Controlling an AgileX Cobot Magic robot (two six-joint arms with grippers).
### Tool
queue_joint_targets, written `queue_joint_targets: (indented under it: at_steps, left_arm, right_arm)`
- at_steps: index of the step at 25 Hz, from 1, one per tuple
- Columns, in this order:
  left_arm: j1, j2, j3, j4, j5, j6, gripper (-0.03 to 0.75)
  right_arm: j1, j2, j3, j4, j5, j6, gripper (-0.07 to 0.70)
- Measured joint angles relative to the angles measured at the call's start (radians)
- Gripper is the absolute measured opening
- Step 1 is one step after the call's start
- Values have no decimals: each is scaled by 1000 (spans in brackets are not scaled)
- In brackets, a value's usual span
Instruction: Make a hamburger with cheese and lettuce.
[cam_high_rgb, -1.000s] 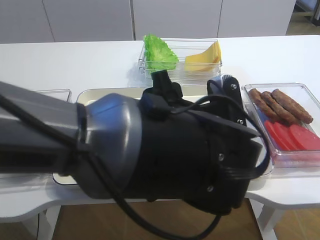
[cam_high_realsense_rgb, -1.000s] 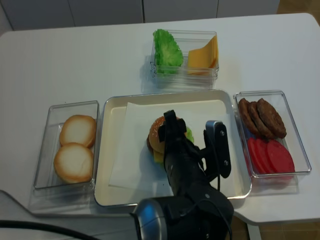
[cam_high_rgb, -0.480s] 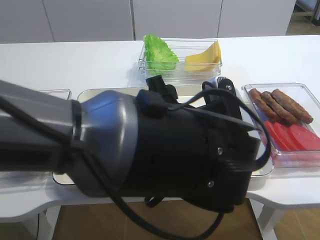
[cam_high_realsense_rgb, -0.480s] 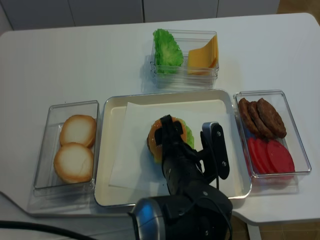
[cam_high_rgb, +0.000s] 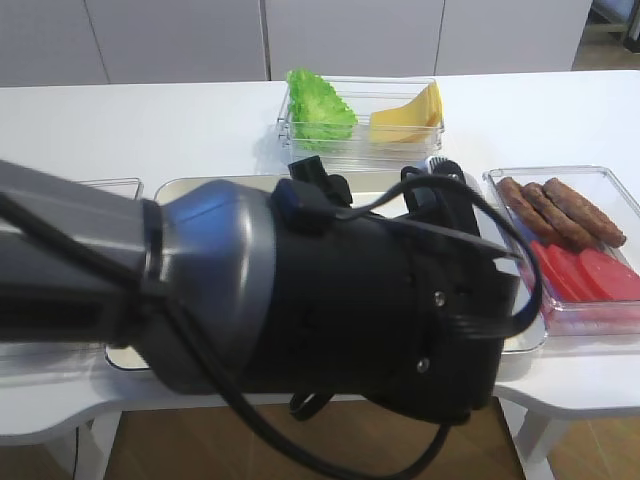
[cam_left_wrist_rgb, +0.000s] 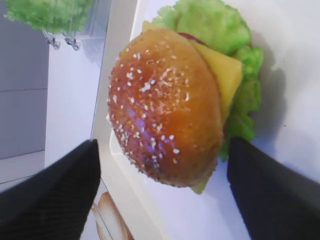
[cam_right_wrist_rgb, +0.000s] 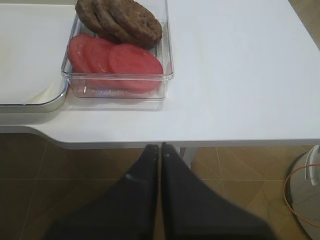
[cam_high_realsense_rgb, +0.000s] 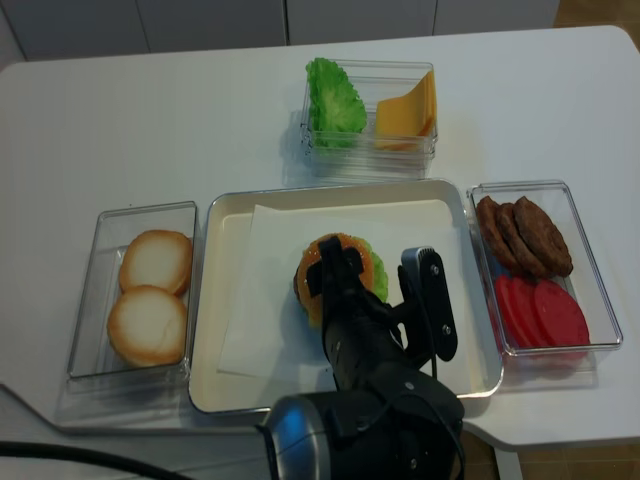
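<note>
Opened wide around the hamburger (cam_left_wrist_rgb: 167, 105) over the last second, left fingers (cam_left_wrist_rgb: 50, 195) now standing clear on either side, holding nothing. Sat on the paper in the tray (cam_high_realsense_rgb: 225, 300), bun top on, cheese (cam_left_wrist_rgb: 222, 80) and lettuce (cam_left_wrist_rgb: 210, 25) peeking out. Kept pressed together off the tabletop (cam_right_wrist_rgb: 240, 85), right fingers (cam_right_wrist_rgb: 150, 200), empty and much farther away.

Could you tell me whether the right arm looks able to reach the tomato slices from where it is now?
Probably yes. The right gripper hangs off the table's near edge, jaws shut, with the tomato slices in their clear bin straight ahead. Nothing lies between, though the bin's near wall means coming in from above.
</note>
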Motion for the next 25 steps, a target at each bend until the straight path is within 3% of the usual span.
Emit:
queue_joint_targets:
  at_steps: [18,25]
  left_arm:
    - [0,-90,-1,-55,6,-6,587]
    - [0,-131,-3,-140,10,45,587]
  right_arm:
    - [0,0,0,0,0,2,84]
    - [0,0,0,0,0,4,84]
